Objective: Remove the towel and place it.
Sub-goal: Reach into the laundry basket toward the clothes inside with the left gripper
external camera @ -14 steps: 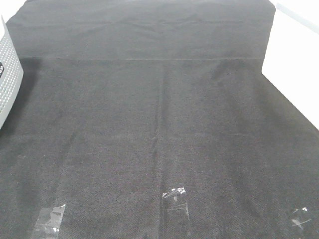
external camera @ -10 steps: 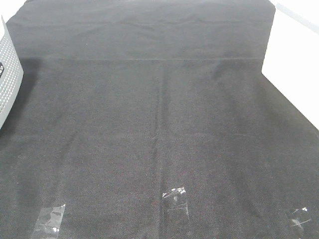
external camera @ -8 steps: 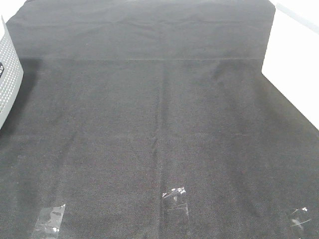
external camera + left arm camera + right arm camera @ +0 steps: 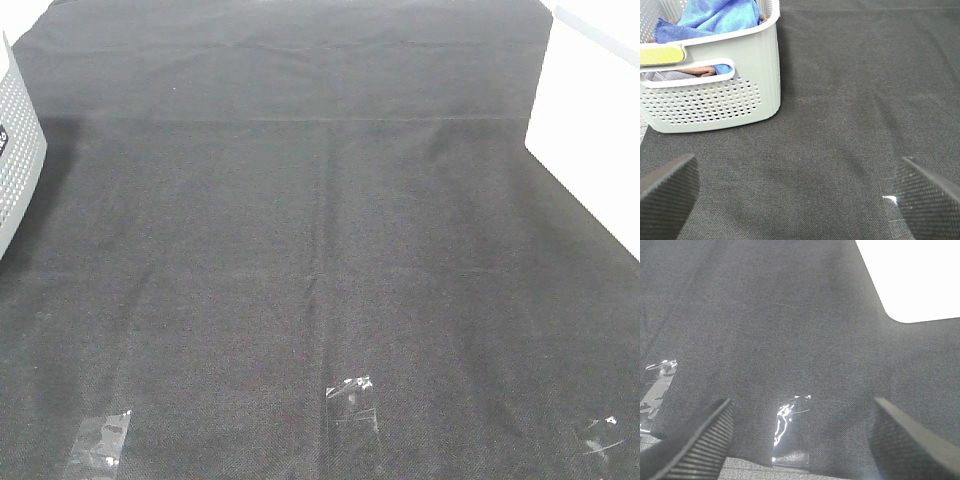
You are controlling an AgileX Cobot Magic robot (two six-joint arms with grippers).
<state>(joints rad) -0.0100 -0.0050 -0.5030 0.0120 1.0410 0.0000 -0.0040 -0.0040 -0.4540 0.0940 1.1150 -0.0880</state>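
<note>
The bright blue towel (image 4: 715, 17) lies bunched inside a pale perforated basket (image 4: 715, 95), seen in the left wrist view. The basket's edge (image 4: 18, 150) shows at the far left of the high view; the towel is hidden there. My left gripper (image 4: 795, 200) is open and empty above the black cloth, apart from the basket. My right gripper (image 4: 800, 440) is open and empty above the cloth near clear tape. Neither gripper shows in the high view.
A black woven table cloth (image 4: 320, 250) covers the table. Clear tape patches (image 4: 350, 395) sit near its front edge, also in the right wrist view (image 4: 785, 420). Brown and grey cloth (image 4: 695, 70) lies under the towel. A white object with a rounded corner lies at the right.
</note>
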